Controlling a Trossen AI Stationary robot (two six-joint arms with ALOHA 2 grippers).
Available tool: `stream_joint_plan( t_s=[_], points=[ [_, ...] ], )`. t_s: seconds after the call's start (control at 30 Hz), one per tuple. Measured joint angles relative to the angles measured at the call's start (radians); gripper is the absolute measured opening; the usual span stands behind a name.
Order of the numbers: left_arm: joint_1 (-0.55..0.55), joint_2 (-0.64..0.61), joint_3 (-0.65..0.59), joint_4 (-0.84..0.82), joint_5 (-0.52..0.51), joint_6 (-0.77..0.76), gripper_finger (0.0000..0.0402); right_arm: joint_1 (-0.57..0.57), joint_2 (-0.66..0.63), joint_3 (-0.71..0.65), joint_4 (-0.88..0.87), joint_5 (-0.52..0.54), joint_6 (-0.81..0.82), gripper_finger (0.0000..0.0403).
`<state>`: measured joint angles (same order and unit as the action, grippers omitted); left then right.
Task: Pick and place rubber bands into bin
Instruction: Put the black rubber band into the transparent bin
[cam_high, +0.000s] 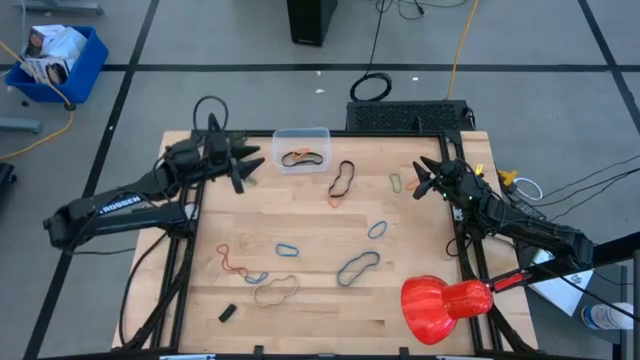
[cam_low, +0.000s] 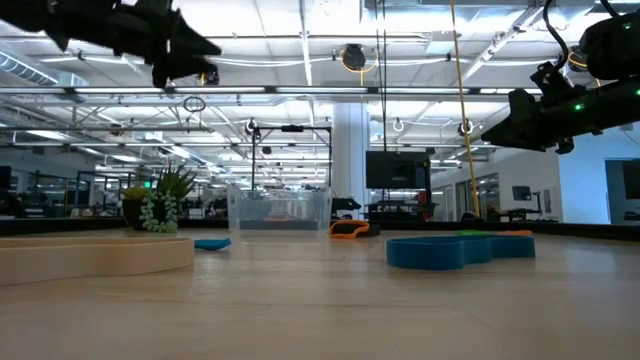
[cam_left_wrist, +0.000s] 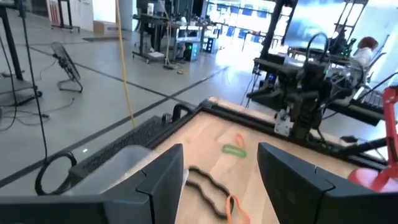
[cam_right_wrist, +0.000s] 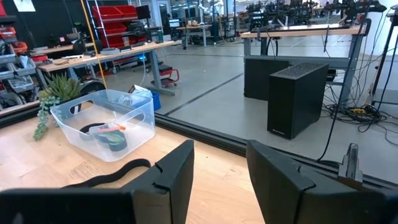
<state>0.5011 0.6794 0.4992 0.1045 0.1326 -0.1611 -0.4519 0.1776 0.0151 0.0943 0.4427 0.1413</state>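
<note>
- Nearest the overhead camera, the left gripper (cam_high: 252, 163) hangs above the table's (cam_high: 420, 310) far-left part with its fingers spread wide and nothing between them.
- Just beside it at the far edge sits the bin (cam_high: 302, 135), with black and orange bands lying inside.
- Opposite, the right gripper (cam_high: 424, 178) hovers near the far-right edge, its fingers (cam_right_wrist: 171, 174) also apart and empty.
- Between the two grippers lies a black and orange rubber band (cam_high: 342, 181); a green band (cam_high: 396, 183) lies close to the right gripper.
- Blue, red, grey and tan rubber bands (cam_high: 357, 266) are scattered over the nearer half of the table.
</note>
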Motion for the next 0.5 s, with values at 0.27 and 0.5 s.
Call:
stream_joint_plan(
  t_s=[0.27, 0.5],
  points=[
    [0.0, -0.089, -0.176, 0.165, 0.001, -0.044, 0.0214, 0.0, 0.0, 0.0, 0.003, -0.003, 0.002, 0.0141],
    [0.0, -0.117, -0.208, 0.198, 0.001, -0.06, 0.0214, 0.0, 0.047, 0.111, 0.003, -0.079, -0.17, 0.0141]
  ],
)
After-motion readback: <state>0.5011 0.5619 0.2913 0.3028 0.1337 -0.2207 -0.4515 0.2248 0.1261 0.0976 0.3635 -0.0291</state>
